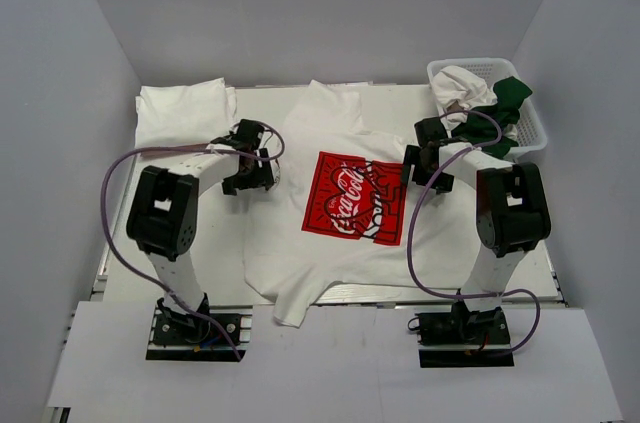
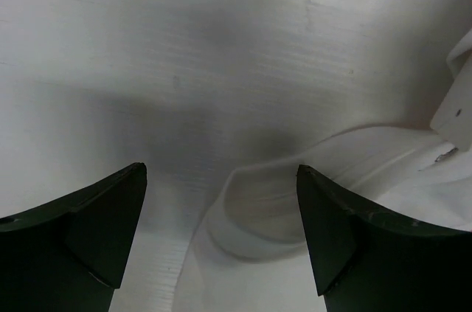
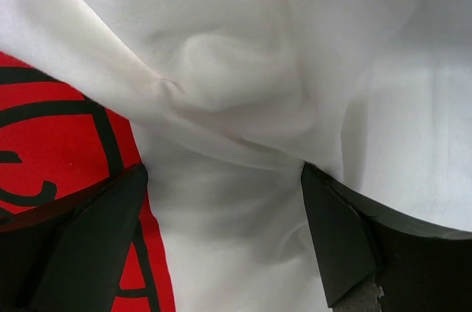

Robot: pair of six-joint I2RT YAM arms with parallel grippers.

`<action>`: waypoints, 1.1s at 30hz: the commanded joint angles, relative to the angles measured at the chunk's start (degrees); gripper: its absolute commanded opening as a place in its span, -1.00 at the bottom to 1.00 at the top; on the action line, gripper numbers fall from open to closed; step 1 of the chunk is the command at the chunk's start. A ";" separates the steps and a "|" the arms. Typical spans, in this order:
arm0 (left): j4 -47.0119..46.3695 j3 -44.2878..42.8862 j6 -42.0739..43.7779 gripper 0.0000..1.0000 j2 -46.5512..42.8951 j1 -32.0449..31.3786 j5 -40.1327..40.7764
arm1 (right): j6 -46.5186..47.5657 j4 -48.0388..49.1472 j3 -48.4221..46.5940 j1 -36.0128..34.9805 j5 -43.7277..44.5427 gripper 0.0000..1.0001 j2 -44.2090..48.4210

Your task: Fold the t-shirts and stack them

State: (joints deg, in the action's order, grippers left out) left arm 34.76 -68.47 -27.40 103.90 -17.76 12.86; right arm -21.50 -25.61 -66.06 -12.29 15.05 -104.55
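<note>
A white t-shirt with a red square Coca-Cola print (image 1: 352, 195) lies spread flat in the middle of the table, print up. My left gripper (image 1: 250, 171) hovers open at its left edge. In the left wrist view a curled white hem (image 2: 265, 209) lies between the dark fingers (image 2: 96, 231), untouched. My right gripper (image 1: 425, 168) is open over the shirt's right side. Its wrist view shows wrinkled white cloth (image 3: 243, 91) and part of the red print (image 3: 51, 127) between the spread fingers (image 3: 346, 238). A folded white t-shirt (image 1: 185, 108) lies at the back left.
A white lattice basket (image 1: 532, 121) at the back right holds a crumpled white t-shirt (image 1: 462, 88) and a dark green one (image 1: 510, 98). One corner of the spread shirt (image 1: 290, 308) hangs over the table's near edge. Grey walls close in three sides.
</note>
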 commanded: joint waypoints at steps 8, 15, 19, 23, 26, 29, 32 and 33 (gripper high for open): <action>5.12 -3.52 1.57 -0.03 6.66 -4.21 2.42 | 1.90 -3.05 0.41 -0.01 0.86 0.81 1.02; 17.59 -4.13 -12.57 -1.00 2.11 -3.69 13.66 | 1.37 -2.78 1.81 0.08 1.48 0.81 1.46; 23.23 -0.80 -21.79 -1.00 -4.48 -3.16 17.01 | 1.37 -2.52 1.90 0.08 1.74 0.81 1.37; 28.16 0.35 -24.63 -0.68 -8.00 -3.16 17.55 | 1.46 -2.26 2.34 -0.01 1.39 0.81 1.63; 29.84 0.35 -25.16 -0.52 -8.53 -3.16 16.24 | 1.81 -1.99 2.25 -0.10 1.39 0.81 1.63; 29.05 -1.31 -23.24 0.26 -9.24 -3.69 14.83 | 2.16 -1.99 2.17 -0.10 1.21 0.81 1.46; 26.33 -5.25 -20.25 0.75 -9.77 -3.16 14.21 | 3.39 -1.47 1.73 -0.36 -0.54 0.81 1.90; 25.36 -6.23 -19.37 0.79 -9.77 -3.16 14.21 | 3.83 -1.38 1.81 -0.36 -1.07 0.81 2.24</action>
State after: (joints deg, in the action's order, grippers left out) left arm 62.50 -70.24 -48.88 96.86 -21.15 26.57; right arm -20.14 -25.30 -65.04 -12.64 14.33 -103.77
